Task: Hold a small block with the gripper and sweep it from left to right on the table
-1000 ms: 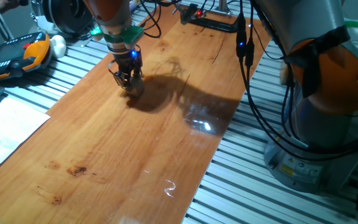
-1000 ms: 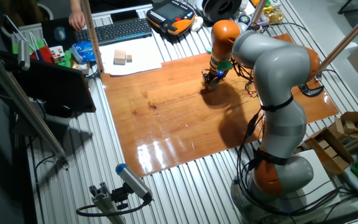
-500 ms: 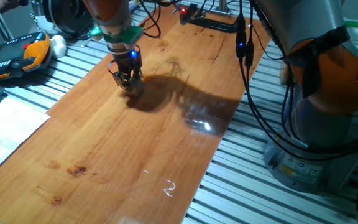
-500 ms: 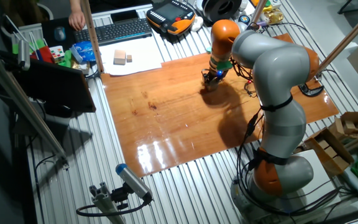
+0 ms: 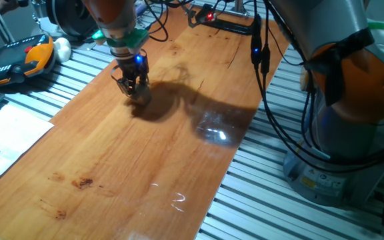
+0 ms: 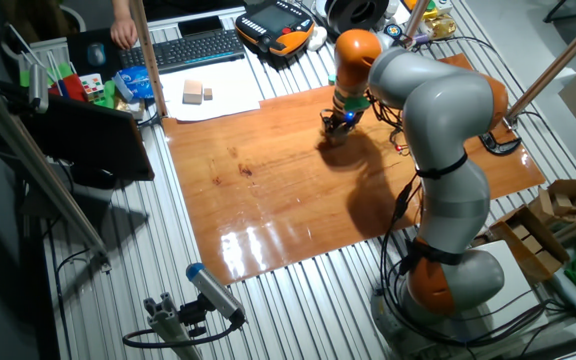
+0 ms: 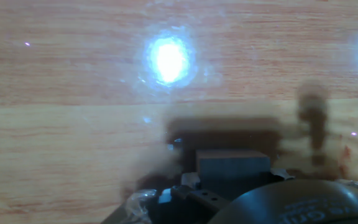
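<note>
The gripper [image 5: 133, 87], black with a blue light, points straight down onto the table [image 5: 145, 153] near its far left part. Its fingers are closed on the small block [image 5: 139, 92], which rests against the board and is mostly hidden by them. From the other fixed view the gripper [image 6: 334, 127] stands near the far edge of the table [image 6: 268, 190], below the orange wrist. The hand view is blurred; it shows the small block [image 7: 233, 163] as a pale grey-beige face just ahead of the hand, on the wood [image 7: 73, 124].
White paper [image 6: 203, 97] with pale blocks lies left of the board, beside a keyboard [image 6: 183, 48] and an orange teach pendant [image 5: 19, 60]. Black cables [image 5: 265, 67] hang over the board's right edge. The arm's base [image 5: 339, 133] stands to the right, on silver slats.
The gripper, with the block in it, has shifted a little along the board towards the left in both fixed views. Its height looks unchanged.
</note>
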{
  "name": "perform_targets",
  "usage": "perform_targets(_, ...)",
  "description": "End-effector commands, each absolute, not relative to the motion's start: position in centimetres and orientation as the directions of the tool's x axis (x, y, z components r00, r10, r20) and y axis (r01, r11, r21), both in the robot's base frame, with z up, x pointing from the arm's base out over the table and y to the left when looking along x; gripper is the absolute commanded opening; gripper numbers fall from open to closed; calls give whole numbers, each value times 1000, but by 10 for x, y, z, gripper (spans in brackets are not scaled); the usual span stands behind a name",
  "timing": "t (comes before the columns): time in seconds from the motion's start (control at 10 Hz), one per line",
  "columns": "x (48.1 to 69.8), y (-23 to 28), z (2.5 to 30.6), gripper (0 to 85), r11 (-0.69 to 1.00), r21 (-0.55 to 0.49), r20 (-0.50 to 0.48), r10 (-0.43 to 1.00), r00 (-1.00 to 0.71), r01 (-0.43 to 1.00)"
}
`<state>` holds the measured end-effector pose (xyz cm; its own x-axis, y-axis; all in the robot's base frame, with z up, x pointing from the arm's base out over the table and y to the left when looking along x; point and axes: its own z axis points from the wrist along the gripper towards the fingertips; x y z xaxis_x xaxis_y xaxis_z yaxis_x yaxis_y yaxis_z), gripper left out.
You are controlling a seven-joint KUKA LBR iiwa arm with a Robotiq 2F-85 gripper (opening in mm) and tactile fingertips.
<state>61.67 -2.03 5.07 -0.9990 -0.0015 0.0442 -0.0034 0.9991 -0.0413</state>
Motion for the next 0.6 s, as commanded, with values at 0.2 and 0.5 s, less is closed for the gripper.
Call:
perform_targets(0.2, 619, -9, 48, 337, 999, -40, 45, 6, -999, 4)
perform_targets(0.5, 625, 0, 52, 337, 999, -40, 56, 11, -998, 9)
